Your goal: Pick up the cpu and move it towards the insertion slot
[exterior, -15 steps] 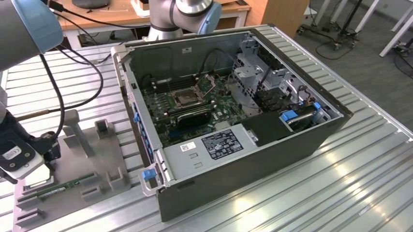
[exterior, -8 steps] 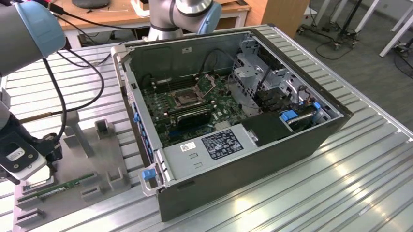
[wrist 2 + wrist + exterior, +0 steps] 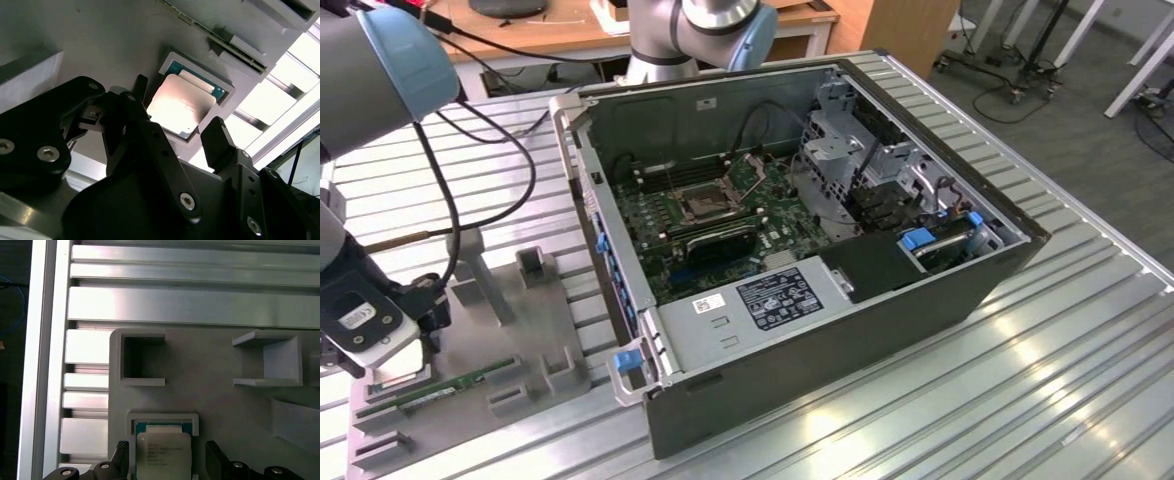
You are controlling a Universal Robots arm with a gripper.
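Silver-grey cpu (image 3: 182, 102) in recess of grey tray (image 3: 210, 390), raised rim (image 3: 162, 416) close around, pincer (image 3: 180, 119) apart astride it

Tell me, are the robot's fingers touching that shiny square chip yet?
Apart. In the first wrist view the gripper has its open fingers either side of the cpu, and a strip of grey holder shows between the chip and each finger.
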